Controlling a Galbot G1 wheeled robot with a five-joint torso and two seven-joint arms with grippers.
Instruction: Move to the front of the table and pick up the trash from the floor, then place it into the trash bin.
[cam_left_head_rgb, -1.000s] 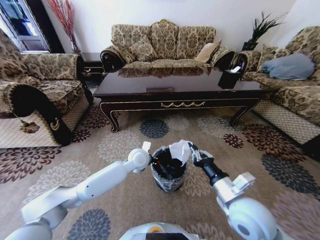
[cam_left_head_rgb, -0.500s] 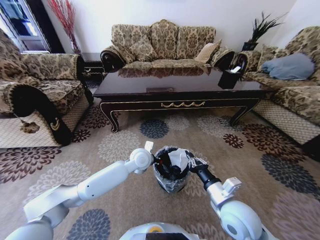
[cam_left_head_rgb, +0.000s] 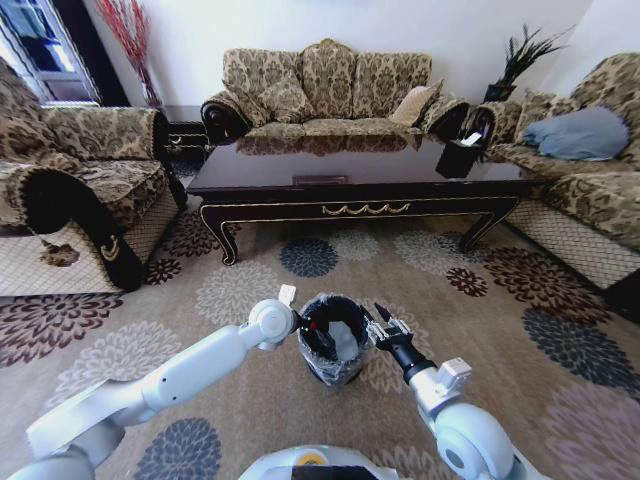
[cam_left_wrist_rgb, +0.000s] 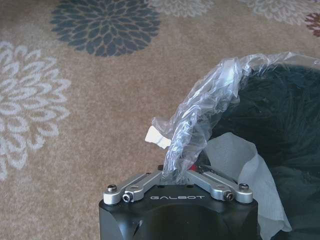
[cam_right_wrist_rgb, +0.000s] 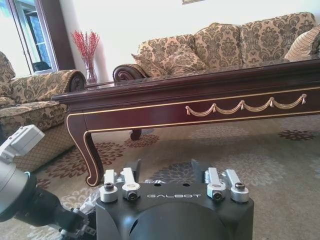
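Fingers (cam_right_wrist_rgb: 134, 169) of the right gripper (cam_right_wrist_rgb: 166, 171) are spread wide w/ nothing between them. It hovers just beside the bin's right rim in the head view. The left gripper (cam_left_wrist_rgb: 176, 172) looks pinched together on the clear liner (cam_left_wrist_rgb: 200, 107) at the bin's left rim. A bit of red shows between its tips; can't tell what it is.

Big to small:
- Carpet (cam_left_head_rgb: 240, 290): floral, covers the floor.
- Table (cam_left_head_rgb: 360, 180): dark glossy wood w/ gold swag rail, well beyond the bin, between the sofas.
- Trash bin (cam_left_head_rgb: 322, 368): small, black, on the carpet between both grippers, close to the robot.
- Tissue (cam_left_wrist_rgb: 235, 165): crumpled white, lying inside the bin vs. the near wall, so that piece looks done.
- White scrap (cam_left_wrist_rgb: 157, 137): tiny, on the carpet just outside the bin, near the liner's flared edge. Not yet binned.

Handling, as I judge it:
- Scrap is approx. weightless, thin and soft, lying flat on the pile. Best to straddle it from above, press the tips lightly into the carpet and close on its raised end. A side approach would prob. just push it along.
- Tissue is light and squashy; any fold would give a grip.
- Liner is thin and slippery and may tear or lift the bin if tugged.
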